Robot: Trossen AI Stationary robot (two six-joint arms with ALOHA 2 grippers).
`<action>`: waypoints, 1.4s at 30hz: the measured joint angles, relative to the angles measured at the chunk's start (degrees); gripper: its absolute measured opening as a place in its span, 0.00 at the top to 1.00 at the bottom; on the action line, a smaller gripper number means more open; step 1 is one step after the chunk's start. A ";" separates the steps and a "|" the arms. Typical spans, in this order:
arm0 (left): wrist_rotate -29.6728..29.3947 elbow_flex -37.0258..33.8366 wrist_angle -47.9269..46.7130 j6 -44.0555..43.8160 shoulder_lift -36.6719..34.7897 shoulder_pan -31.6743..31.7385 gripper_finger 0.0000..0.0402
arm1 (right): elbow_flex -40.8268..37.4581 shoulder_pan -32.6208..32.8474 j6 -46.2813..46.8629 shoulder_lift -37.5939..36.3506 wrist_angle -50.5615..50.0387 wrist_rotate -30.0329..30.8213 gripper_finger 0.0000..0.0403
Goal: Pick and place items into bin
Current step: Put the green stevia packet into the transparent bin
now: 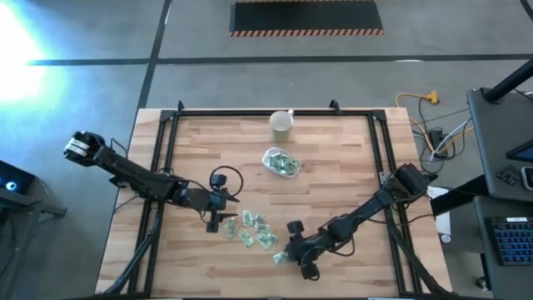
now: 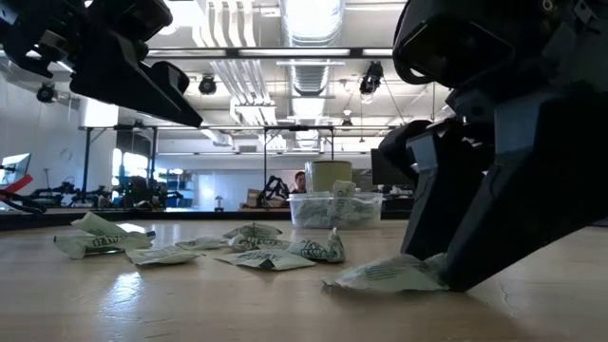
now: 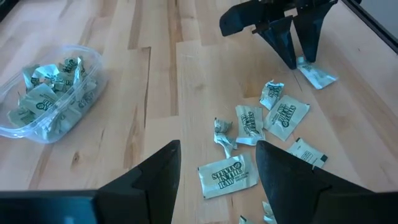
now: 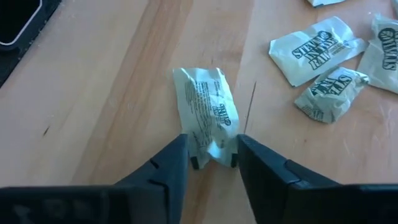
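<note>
Several small pale-green-and-white packets [image 1: 250, 232] lie loose on the wooden table, left of centre near the front. One more packet [image 4: 205, 109] lies apart from them, and my right gripper [image 4: 212, 155] is down on the table, closing on one end of it. My left gripper [image 1: 221, 221] hangs open above the left side of the loose packets, touching nothing; a packet [image 3: 227, 176] shows on the table below its fingers. The clear bin [image 1: 281, 162], with packets inside, stands near the table's middle. My right gripper has one short end of the packet [image 4: 214, 148] between its two fingertips. The fingers slant down from the table's right side, and their tips [image 2: 456, 275] stand on the wood. The packet [image 2: 385, 274] lies flat on the table, stretching away from the fingers.
A pale cream cup [image 1: 281, 125] stands behind the bin, near the far edge. A black cable loop [image 1: 223, 177] lies by the left arm. A dark frame [image 1: 171, 133] runs along the table's left, far and right sides. Bare wood lies between bin and packets.
</note>
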 joint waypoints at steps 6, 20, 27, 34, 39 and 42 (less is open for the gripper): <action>0.00 0.00 0.21 0.00 0.00 0.00 0.52 | -0.07 0.07 -0.37 -0.35 -0.42 0.13 0.82; 0.00 0.00 0.53 0.00 0.00 -0.02 0.52 | 0.00 -0.68 -6.93 -4.24 -3.24 6.27 0.97; 0.02 -0.31 0.46 0.02 0.02 -0.04 0.52 | 0.00 -0.96 -9.06 -9.97 -11.44 24.64 0.97; 0.00 -0.76 0.81 0.10 0.02 -0.04 0.52 | 0.04 -3.67 -8.85 -14.94 -19.35 43.15 0.97; 0.02 -0.70 1.42 0.36 0.02 -0.04 0.52 | 0.02 -8.74 -7.64 -16.73 -22.30 46.66 0.97; 0.00 -0.77 1.87 0.39 0.02 -0.04 0.52 | 0.00 -12.64 -7.51 -16.89 -22.38 46.43 0.97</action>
